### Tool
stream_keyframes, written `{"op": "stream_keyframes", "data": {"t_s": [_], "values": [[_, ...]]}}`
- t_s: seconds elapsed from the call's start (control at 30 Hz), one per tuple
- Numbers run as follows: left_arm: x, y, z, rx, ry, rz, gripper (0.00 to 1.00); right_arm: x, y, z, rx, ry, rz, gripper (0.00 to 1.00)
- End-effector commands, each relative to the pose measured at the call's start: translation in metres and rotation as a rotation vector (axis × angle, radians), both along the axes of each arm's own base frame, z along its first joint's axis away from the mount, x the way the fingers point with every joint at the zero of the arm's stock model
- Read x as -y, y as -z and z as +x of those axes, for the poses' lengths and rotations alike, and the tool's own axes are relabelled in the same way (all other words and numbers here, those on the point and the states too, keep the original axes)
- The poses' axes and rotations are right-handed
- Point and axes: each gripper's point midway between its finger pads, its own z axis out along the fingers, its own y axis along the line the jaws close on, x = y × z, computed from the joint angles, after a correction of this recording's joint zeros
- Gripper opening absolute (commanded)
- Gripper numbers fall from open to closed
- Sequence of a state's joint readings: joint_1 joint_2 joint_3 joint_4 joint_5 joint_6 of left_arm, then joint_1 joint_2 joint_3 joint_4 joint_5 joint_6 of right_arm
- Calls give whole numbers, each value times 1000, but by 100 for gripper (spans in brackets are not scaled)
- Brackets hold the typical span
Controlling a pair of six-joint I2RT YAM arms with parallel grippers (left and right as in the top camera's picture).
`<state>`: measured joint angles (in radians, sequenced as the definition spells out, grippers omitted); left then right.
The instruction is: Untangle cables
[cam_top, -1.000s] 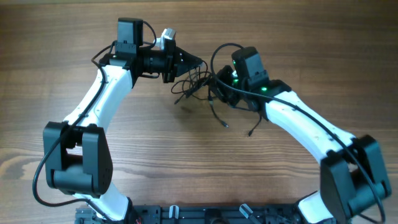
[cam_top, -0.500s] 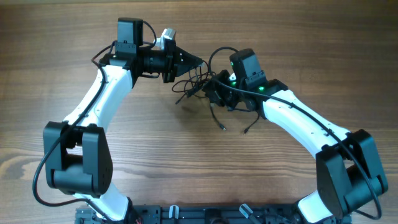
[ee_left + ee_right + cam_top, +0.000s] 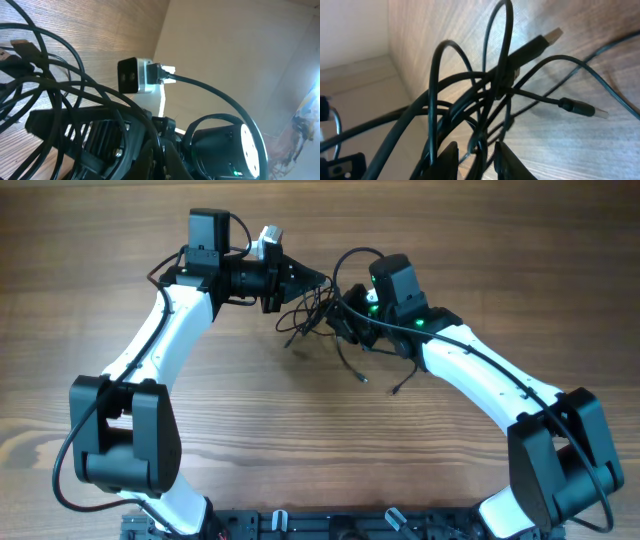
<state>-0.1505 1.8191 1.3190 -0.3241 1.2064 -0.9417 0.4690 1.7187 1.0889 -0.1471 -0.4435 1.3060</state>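
the right arm has edged left toward the left one, drawing one of the two loose plug ends [image 3: 362,379] along. the cables [image 3: 312,310] hang tangled between both arms above the tabletop [image 3: 300,440]. the left pincer [image 3: 321,280] is clenched on strands at its tip. the right pincer [image 3: 477,161] has a bunch between narrowly parted fingers; overhead, its wrist hides it. single cords cannot be traced through the knot.

Tips of left pincer [image 3: 324,280] behind cables [image 3: 312,316]
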Motion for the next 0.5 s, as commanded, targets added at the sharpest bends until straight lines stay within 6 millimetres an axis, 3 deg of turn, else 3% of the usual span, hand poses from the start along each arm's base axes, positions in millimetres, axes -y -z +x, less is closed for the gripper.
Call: {"op": "stream_keyframes", "data": {"t_s": [0.0,0.1,0.3,0.4,0.47], "values": [[3,3,-5,-27,24,-21,4,-2,12,9,9,22,-17,26],[3,3,-5,-27,24,-21,4,-3,14,14,25,25,-12,25],[3,3,-5,-28,24,-22,4,-5,17,16,52,48,-48,14],[3,2,-5,-29,27,-24,4,-4,19,18,71,73,-83,4],[3,2,-6,-29,29,-28,4,-4,19,18,90,54,-96,4]]}}
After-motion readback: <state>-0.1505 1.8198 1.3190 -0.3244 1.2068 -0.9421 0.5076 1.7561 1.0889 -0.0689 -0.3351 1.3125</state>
